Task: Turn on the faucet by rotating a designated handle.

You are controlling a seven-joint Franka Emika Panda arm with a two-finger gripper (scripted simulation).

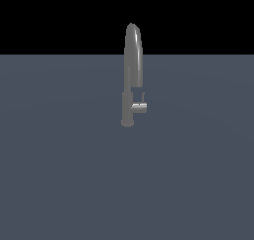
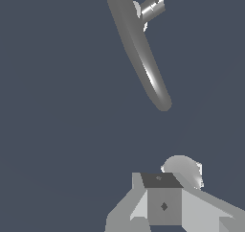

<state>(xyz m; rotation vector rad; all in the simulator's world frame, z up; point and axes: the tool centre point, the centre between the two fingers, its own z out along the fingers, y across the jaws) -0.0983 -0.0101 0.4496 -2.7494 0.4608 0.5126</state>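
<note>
Faucet handle unobstructed on bare grey floor; pincer state impossible to tell.

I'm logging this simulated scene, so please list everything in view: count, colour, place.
faucet: one, grey metal, upright on the floor, mid-scene, tall arched spout.
handle: one, grey stub, juts from the faucet's base column toward the exterior view's right, a thin pin rising from it.
floor: one, flat blue-grey, fills the lower scene under a black background.
claw: one, light grey, seen only in the wrist view, apart from the faucet; whether it is open is unclear.
</note>
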